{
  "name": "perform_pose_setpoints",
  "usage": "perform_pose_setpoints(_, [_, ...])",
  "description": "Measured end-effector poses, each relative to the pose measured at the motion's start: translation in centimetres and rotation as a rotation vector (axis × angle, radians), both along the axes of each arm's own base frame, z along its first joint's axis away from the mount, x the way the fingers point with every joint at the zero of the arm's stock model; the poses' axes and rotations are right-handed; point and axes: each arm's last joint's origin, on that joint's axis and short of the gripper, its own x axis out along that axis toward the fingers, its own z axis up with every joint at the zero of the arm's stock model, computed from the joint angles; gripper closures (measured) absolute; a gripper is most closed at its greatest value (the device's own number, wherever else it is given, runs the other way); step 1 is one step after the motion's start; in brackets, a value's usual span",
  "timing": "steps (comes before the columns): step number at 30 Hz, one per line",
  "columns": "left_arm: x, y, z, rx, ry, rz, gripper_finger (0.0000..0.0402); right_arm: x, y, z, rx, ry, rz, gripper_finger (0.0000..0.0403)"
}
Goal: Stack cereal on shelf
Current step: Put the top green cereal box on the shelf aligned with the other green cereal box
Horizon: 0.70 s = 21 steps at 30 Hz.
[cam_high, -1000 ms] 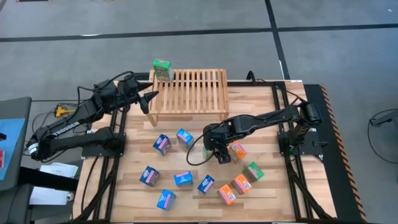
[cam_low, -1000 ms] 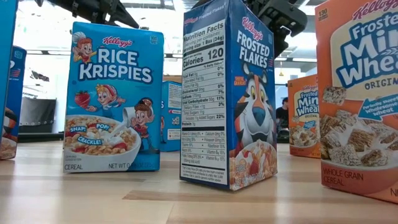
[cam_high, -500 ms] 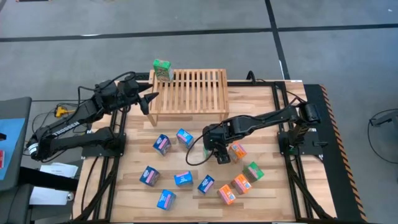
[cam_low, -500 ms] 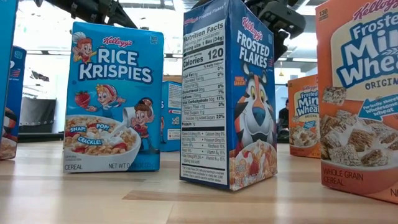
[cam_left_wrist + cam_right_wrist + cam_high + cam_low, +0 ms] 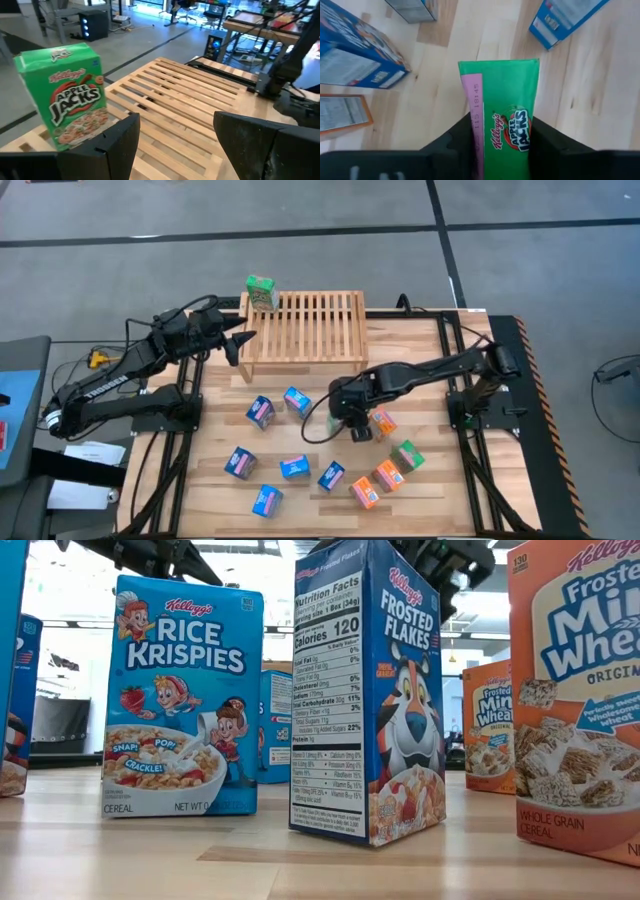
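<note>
Right pincer (image 5: 500, 145) was clamped on a green Apple Jacks box (image 5: 506, 112) mid-tabletop; lift straight, clear the neighbours, carry to the shelf (image 5: 305, 325). Left pincer (image 5: 175, 135) hung agape by the shelf.

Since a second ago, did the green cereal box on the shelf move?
No. The green cereal box stands on the same far-left corner of the shelf as before, and the left claw beside it hasn't shifted either.

Even, bright overhead light fills the room; shadows on the table (image 5: 420, 370) are soft and short. Behind the right gripper (image 5: 440, 565) in the low view, windows glare white, silhouetting it. Nearest boxes there look slightly soft
</note>
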Motion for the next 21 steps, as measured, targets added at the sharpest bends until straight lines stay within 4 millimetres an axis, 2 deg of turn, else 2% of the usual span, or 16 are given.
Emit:
perform_pose_setpoints(7, [0.2,-0.3,0.0,-0.088,-0.051,-0.102,0.0158,-1.9,-1.2,3.9,0.007,-0.115,-0.035,0.0251])
perform_pose_setpoints(10, [1.0,-0.6,-0.2,-0.133,-0.055,-0.185,0.0158,-2.7,-2.1,5.4,-0.005,-0.158,-0.086,0.0251])
perform_pose_setpoints(17, [4.6,-1.6,0.1,-0.063,-0.124,-0.347,0.0158,-3.6,-4.1,9.0,-0.055,-0.207,-0.118,0.0253])
perform_pose_setpoints(21, [6.8,-1.9,-0.8,-0.057,-0.105,-0.384,0.0158,-3.5,-4.8,10.6,-0.065,-0.246,-0.133,0.0253])
